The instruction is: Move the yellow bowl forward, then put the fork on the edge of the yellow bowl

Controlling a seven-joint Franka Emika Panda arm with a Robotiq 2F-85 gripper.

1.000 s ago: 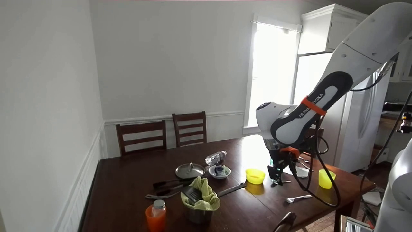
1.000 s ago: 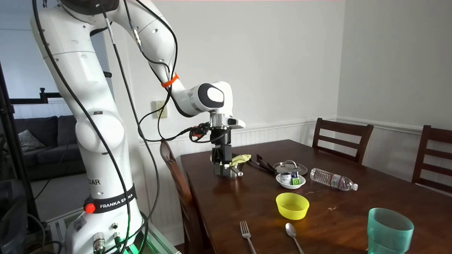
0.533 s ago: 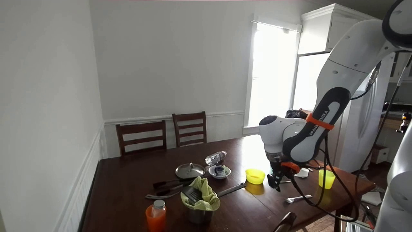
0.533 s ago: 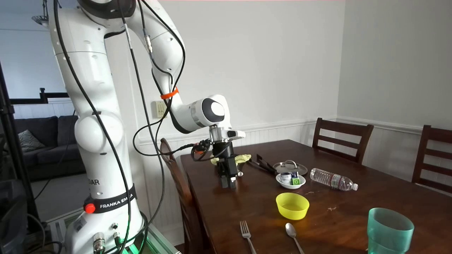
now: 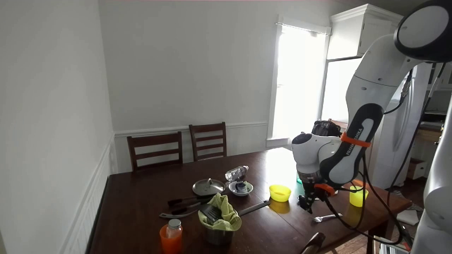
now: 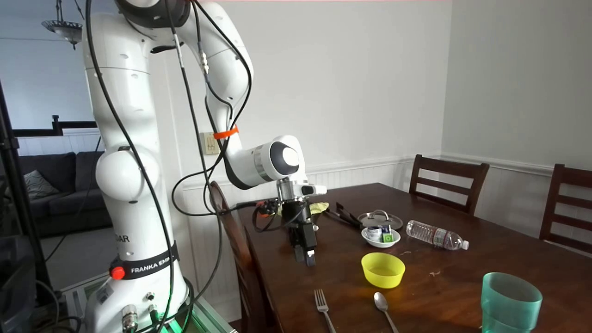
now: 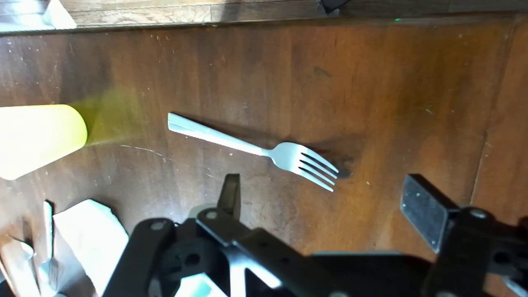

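Fetching the fork point(image 7: 272, 153), lying near the yellow bowl point(image 6: 383, 275), seems the step in hand. The gripper point(image 7: 326, 200) hangs near that bowl too, fingers point(image 7: 425, 214) spread wide around nothing; next it likely must line up over the fork, descend and close.

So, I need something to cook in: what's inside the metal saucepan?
In an exterior view, a crumpled light-green cloth bulges out of the metal saucepan, with a black slotted spatula in front of part of it. Anything beneath the cloth is covered.
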